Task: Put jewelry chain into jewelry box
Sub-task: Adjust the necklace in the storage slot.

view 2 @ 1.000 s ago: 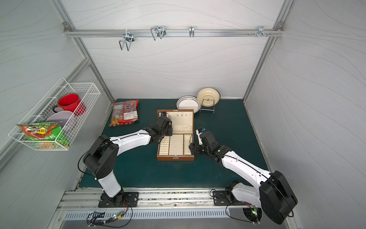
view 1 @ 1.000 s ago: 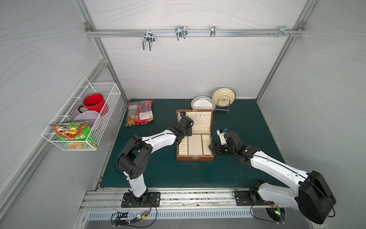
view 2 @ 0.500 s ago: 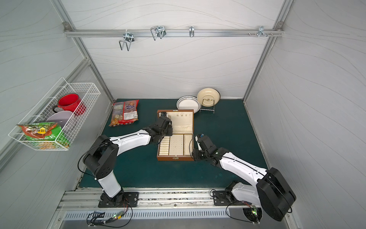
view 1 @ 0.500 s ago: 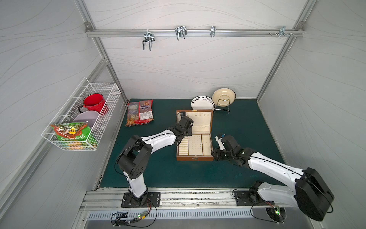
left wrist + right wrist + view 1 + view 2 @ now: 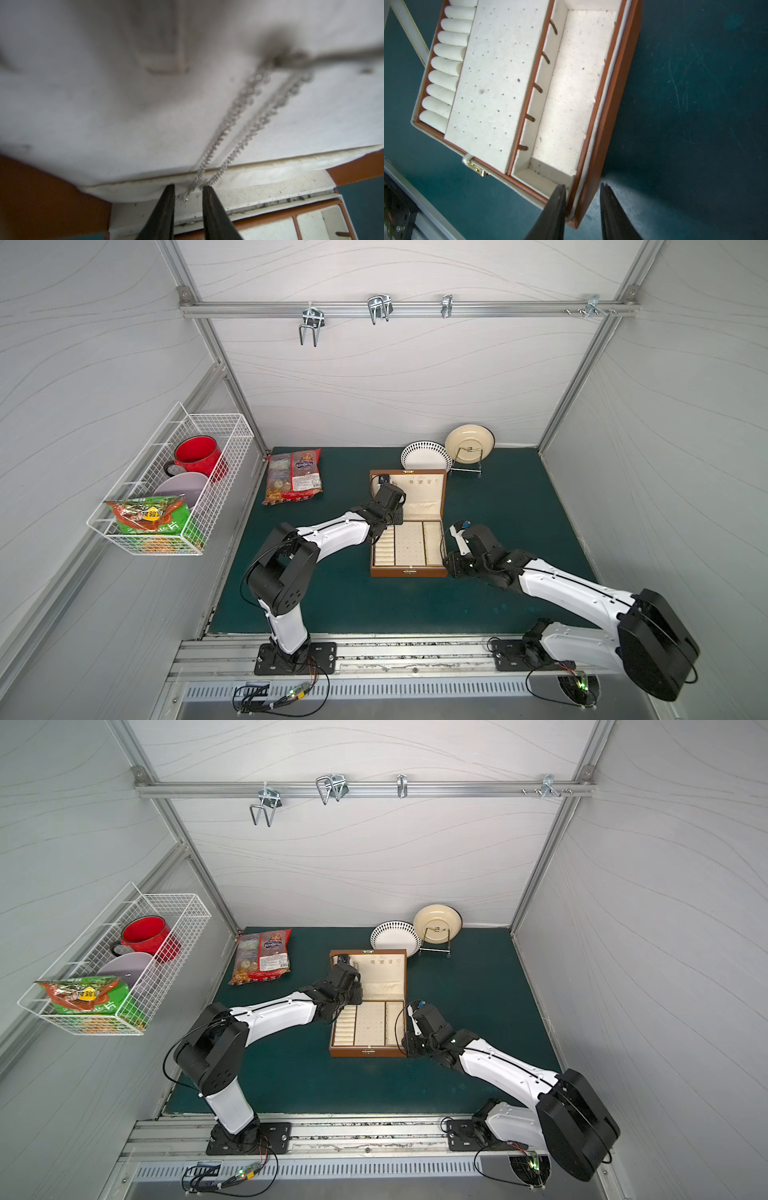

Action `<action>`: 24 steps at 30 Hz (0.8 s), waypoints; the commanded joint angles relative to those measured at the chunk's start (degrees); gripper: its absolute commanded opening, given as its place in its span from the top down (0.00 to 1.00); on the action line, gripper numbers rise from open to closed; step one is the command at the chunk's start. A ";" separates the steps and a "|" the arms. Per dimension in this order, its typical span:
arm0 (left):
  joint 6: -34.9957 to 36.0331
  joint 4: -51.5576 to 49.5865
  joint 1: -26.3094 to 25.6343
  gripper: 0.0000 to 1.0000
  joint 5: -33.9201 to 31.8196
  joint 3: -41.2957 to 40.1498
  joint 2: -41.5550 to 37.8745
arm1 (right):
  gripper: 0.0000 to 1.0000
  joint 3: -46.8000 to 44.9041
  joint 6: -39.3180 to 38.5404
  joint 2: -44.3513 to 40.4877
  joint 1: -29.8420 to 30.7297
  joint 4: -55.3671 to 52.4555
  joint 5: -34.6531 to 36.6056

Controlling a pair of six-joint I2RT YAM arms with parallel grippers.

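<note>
The jewelry box (image 5: pixel 409 571) stands open on the green mat, brown outside and cream inside, with its lid (image 5: pixel 419 497) upright. The thin silvery jewelry chain (image 5: pixel 239 108) hangs from a hook in the lid, its two strands lying down the cream lining. In the left wrist view its lower end rests between the fingers of my left gripper (image 5: pixel 188 186), which stand apart and do not pinch it. My right gripper (image 5: pixel 581 186) straddles the box's right wall (image 5: pixel 604 116) at the front corner. One finger is inside the long compartment, one outside, and they are not shut on the wall.
A red snack packet (image 5: pixel 294 477) lies at the back left of the mat. A patterned plate (image 5: pixel 426 456) and a cream plate (image 5: pixel 469 443) on a wire stand are behind the box. A wire basket (image 5: pixel 166 489) with a red mug hangs on the left wall.
My right gripper has slid towards the box's front right corner and its jaws have narrowed around the wall. The left arm and the chain have stayed put.
</note>
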 commanded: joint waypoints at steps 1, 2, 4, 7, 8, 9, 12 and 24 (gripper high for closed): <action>-0.66 -2.09 -0.21 0.77 1.86 1.01 2.42 | 0.67 -0.04 -0.27 0.04 0.36 -1.25 0.67; -0.69 -2.23 -0.22 0.80 1.60 1.03 2.66 | 0.67 -0.04 -0.24 -0.05 0.37 -1.31 0.61; -0.66 -2.28 -0.22 0.83 1.09 1.04 2.74 | 0.67 -0.04 -0.18 -0.41 0.40 -1.33 0.73; -0.49 -2.32 -0.22 0.94 0.61 1.29 2.83 | 0.67 -0.27 0.01 -0.64 0.43 -1.23 0.76; -0.49 -2.37 -0.18 0.98 0.52 1.39 2.67 | 0.67 -0.31 0.01 -0.65 0.41 -1.24 0.76; -0.45 -2.37 -0.22 1.00 0.44 1.32 2.51 | 0.67 -0.22 -0.02 -0.64 0.41 -1.34 0.68; -0.39 -2.44 -0.22 1.00 0.35 1.14 1.50 | 0.67 -0.29 0.02 -0.70 0.44 -1.33 0.82; 0.75 -6.57 -0.22 1.00 -2.28 2.06 -4.57 | 0.67 -0.56 0.15 -1.06 0.42 -0.89 0.97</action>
